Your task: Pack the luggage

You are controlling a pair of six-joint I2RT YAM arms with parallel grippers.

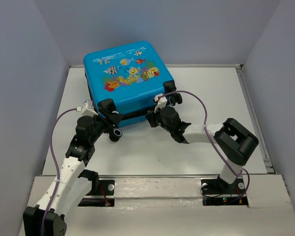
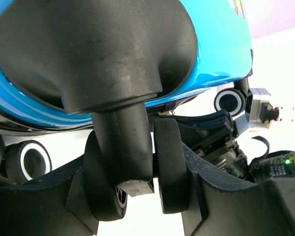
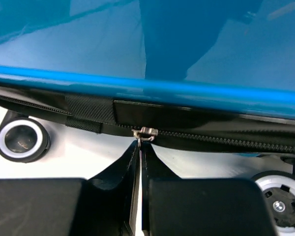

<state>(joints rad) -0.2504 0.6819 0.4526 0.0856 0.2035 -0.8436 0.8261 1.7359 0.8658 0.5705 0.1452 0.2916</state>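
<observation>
Two grippers work the wheel end of the luggage [image 1: 128, 73], which lies flat on the table [image 1: 211, 98] at far-left of centre, fish print [image 1: 125, 69] up. Wheel end faces the arm bases. Long axis runs away from them, leaning slightly left toward the far wall, so the near-left corner sits closest to the bases. The top view gives that layout but hides both grips. Left wrist view: the left gripper [image 2: 137, 196] is closed partway on the twin caster wheel [image 2: 169, 167] at the near-left corner, a finger pressed on each outer face, with the black wheel housing [image 2: 98, 54] filling the frame above. Another white-rimmed wheel [image 2: 231, 101] shows further along under the blue shell. Right wrist view: the right gripper [image 3: 139, 172] is pinched tight on the thin zip pull [image 3: 138, 157], which hangs from the slider [image 3: 145, 132] on the black zip [image 3: 226, 140] just under the shell edge. Only this view shows the zip track. I can't tell how much of it is closed.
</observation>
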